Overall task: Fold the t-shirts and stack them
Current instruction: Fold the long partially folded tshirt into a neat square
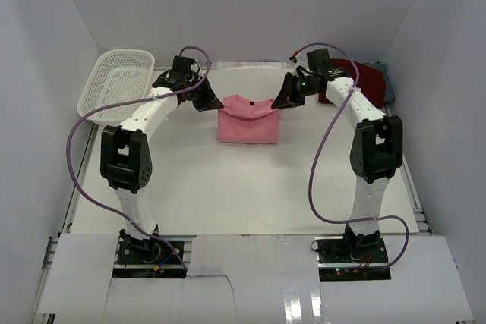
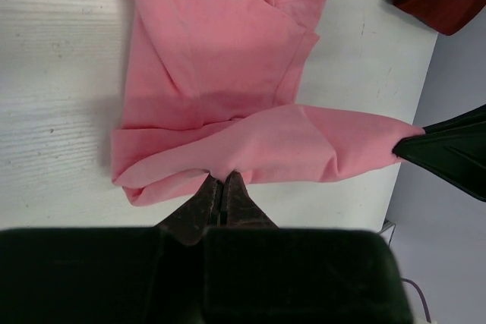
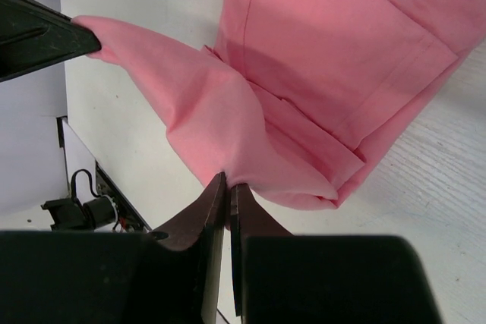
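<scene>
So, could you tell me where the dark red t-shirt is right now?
In the top view, the dark red t-shirt lies in the table's far right corner, next to the teal-grey t-shirt.

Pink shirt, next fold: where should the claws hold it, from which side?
Probably the near edge's two corners, one claw from each side: the left claw and right claw are shut there now. The pink shirt lies as a rectangle, so that raised edge can fold toward the far one.

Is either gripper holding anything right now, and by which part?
Both hold the pink t-shirt: the left gripper and right gripper are each shut on one end of its lifted near edge.
</scene>
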Robot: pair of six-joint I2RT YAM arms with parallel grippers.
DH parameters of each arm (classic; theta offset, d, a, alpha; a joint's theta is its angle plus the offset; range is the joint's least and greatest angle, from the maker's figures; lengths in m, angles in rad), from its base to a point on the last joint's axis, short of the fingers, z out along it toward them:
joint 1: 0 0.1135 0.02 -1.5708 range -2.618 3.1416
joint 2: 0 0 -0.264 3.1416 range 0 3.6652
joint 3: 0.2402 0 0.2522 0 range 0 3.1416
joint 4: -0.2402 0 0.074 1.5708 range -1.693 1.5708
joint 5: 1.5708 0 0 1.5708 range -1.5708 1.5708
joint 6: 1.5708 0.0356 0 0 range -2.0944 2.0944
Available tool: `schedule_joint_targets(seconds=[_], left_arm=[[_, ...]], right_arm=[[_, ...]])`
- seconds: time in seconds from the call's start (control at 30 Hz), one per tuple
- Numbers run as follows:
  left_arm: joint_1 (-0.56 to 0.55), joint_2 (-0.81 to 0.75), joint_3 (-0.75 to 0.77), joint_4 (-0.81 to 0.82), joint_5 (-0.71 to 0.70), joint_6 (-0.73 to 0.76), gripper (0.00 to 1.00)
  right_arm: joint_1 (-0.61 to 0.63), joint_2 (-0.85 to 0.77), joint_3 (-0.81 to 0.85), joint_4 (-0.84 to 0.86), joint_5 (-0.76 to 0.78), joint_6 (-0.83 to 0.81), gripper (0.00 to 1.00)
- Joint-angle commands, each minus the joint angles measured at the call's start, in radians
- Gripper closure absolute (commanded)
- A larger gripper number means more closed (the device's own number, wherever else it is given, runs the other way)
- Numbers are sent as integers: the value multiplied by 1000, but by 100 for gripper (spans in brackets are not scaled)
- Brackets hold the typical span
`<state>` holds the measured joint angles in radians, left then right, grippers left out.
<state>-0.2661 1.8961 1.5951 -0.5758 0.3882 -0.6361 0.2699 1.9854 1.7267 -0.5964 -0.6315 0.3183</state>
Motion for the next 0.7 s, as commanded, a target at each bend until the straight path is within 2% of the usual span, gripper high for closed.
schedule_joint_targets(seconds=[0.0, 0.43, 0.67], left_arm=[[8, 11, 80, -35, 5, 6, 100], [24, 106, 241, -75, 31, -4, 100], [25, 217, 403, -93, 49, -23, 100]], right_arm=[[-9, 13, 65, 1, -14, 19, 92], [-31, 52, 185, -37, -16, 42, 92], [-47, 110, 264, -60, -27, 50, 92]])
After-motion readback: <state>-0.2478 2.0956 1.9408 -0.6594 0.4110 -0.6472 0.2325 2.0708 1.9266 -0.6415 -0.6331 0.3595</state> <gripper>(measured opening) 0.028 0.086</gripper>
